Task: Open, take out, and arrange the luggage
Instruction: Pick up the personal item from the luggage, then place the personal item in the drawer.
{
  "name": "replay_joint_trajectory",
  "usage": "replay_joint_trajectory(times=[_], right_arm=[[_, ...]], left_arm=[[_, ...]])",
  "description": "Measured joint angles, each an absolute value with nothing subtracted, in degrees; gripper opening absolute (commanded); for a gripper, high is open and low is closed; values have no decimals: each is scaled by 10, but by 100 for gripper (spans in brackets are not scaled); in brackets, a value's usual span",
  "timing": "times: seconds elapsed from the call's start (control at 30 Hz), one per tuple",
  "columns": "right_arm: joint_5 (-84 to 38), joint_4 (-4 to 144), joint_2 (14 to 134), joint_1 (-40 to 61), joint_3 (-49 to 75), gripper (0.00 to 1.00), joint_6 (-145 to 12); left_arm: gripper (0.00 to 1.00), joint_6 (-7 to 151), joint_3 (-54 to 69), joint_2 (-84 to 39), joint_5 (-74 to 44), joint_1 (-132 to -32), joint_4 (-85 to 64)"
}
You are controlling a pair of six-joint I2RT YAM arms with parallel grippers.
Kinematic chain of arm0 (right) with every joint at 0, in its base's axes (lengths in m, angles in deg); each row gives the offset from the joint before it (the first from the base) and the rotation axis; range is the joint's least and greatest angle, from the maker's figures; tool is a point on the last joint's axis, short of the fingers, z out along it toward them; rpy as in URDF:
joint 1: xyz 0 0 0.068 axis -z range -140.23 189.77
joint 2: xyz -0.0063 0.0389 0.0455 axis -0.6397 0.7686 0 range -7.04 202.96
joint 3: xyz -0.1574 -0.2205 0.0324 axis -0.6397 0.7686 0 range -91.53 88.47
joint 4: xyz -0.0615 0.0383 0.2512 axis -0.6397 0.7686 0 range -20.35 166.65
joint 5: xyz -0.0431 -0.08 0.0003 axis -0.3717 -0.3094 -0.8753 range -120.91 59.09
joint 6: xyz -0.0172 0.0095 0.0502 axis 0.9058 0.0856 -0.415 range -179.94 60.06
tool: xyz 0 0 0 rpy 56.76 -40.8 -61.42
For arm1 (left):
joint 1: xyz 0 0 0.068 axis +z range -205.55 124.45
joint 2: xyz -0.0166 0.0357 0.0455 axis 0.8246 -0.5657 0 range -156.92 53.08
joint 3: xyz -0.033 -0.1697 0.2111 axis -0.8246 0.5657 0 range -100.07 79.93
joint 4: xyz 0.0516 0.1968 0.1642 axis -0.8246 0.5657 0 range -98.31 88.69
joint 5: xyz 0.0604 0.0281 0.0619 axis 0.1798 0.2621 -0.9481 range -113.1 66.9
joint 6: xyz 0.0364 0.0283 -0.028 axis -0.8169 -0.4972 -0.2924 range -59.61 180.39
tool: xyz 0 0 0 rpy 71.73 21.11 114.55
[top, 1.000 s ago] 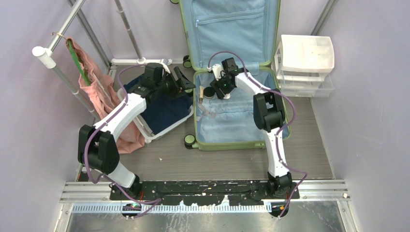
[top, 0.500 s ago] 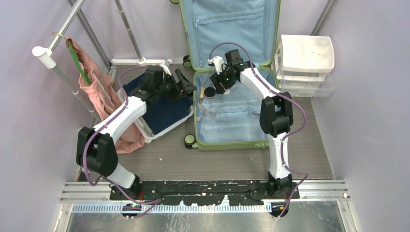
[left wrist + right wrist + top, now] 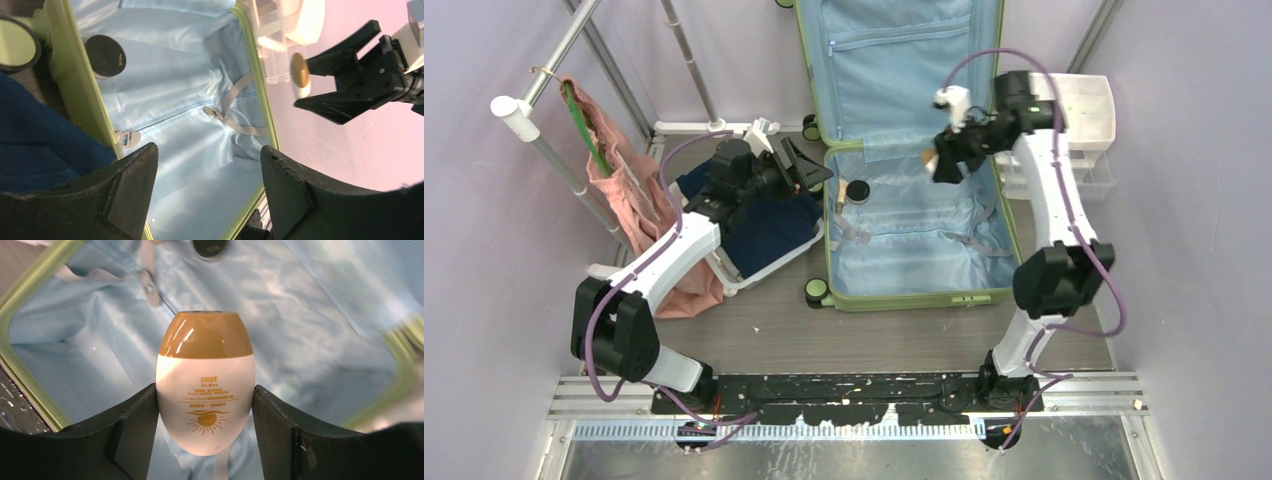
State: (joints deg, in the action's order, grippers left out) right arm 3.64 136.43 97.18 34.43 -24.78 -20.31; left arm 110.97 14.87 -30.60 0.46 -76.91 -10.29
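The suitcase [image 3: 904, 303] has a light-green shell, a pale blue lining [image 3: 904, 255] and grey straps [image 3: 235, 93]. The bottle [image 3: 206, 385] is white with a golden-brown cap and a gold sun drawing. At the upper left hangs a pink garment [image 3: 629, 190]. A navy cloth [image 3: 769, 232] lies in a white basket [image 3: 754, 278]. The jar [image 3: 857, 190] has a black lid.

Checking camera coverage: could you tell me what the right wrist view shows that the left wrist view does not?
Right wrist only: the sun logo and print on the white bottle gripped in the right claw. Left wrist only: navy cloth and a wheel of the luggage. Both: the bottle, the black jar and the pale blue lining.
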Motion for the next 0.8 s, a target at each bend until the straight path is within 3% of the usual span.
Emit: replay_joint_trajectory(times=[0.37, 0.8], right_arm=[[0, 1370, 836, 561, -215, 19, -117], [-50, 1339, 938, 604, -252, 26, 52]], left_arm=[[75, 1119, 182, -301, 34, -769, -183], [75, 1125, 205, -295, 51, -769, -206]])
